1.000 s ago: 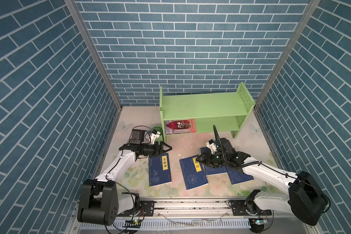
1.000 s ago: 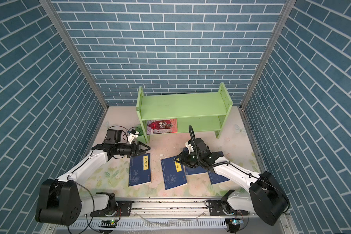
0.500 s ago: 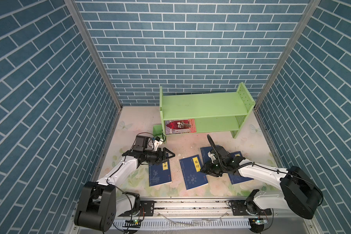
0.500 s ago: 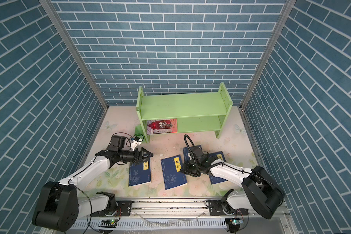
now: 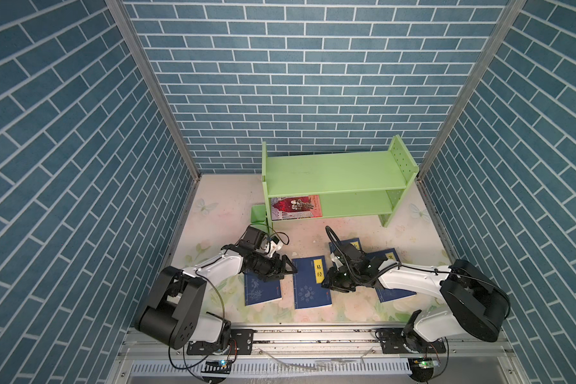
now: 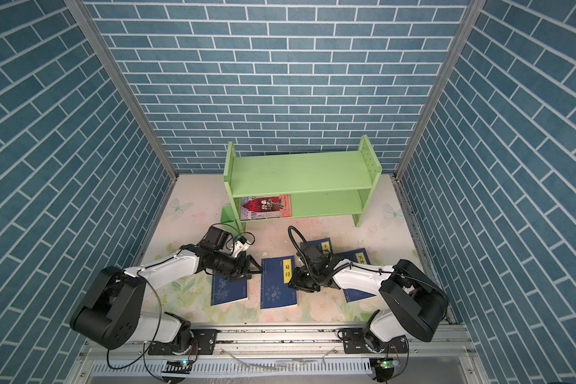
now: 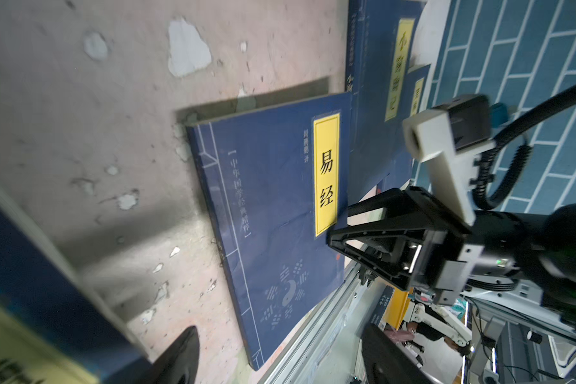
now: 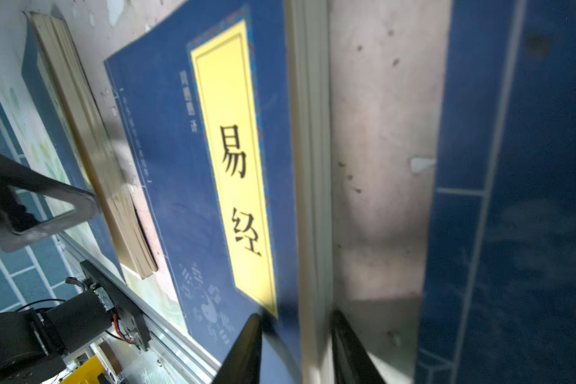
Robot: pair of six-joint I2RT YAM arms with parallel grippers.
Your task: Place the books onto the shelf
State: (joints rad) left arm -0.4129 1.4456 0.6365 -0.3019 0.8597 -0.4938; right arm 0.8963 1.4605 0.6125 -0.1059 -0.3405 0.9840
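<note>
Middle book (image 5: pixel 312 282) edge sits between right fingers (image 8: pixel 243 355), bare mat (image 8: pixel 376 133) alongside.

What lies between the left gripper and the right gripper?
One dark blue book titled 易经, lying flat on the table; both top views show it.

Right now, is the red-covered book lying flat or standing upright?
Flat: in both top views the red-covered book shows its cover face up on the shelf, lower tier.
</note>
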